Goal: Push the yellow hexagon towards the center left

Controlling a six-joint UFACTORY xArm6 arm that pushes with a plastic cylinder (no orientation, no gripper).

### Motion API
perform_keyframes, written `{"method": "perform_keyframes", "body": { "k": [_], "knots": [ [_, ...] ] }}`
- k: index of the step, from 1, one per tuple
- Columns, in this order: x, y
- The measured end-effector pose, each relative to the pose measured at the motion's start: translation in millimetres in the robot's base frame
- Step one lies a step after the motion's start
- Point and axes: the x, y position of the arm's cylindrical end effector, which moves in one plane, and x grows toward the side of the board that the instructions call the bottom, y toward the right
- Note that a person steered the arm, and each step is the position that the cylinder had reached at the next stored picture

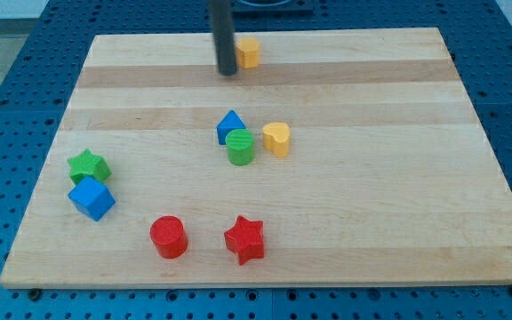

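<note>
The yellow hexagon (250, 52) sits near the top edge of the wooden board (372, 204), a little left of centre. My rod comes down from the view's top and my tip (228, 71) rests just left of the hexagon and slightly below it, close to its left side. I cannot tell whether they touch.
A blue triangular block (229, 125), a green cylinder (240, 147) and a yellow heart (276, 139) cluster at the board's middle. A green star (88, 165) and blue cube (92, 197) lie at the left. A red cylinder (168, 236) and red star (244, 239) lie near the bottom.
</note>
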Motion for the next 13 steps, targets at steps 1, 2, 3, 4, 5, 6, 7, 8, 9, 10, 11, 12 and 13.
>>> {"method": "perform_keyframes", "body": {
  "k": [1,2,3,4,5,6,7,8,9,10,11,12,13],
  "knots": [
    [-27,42],
    [0,47],
    [75,98],
    [173,149],
    [207,72],
    [171,44],
    [140,45],
    [137,56],
    [85,64],
    [29,66],
    [11,66],
    [72,68],
    [59,25]
  ]
}}
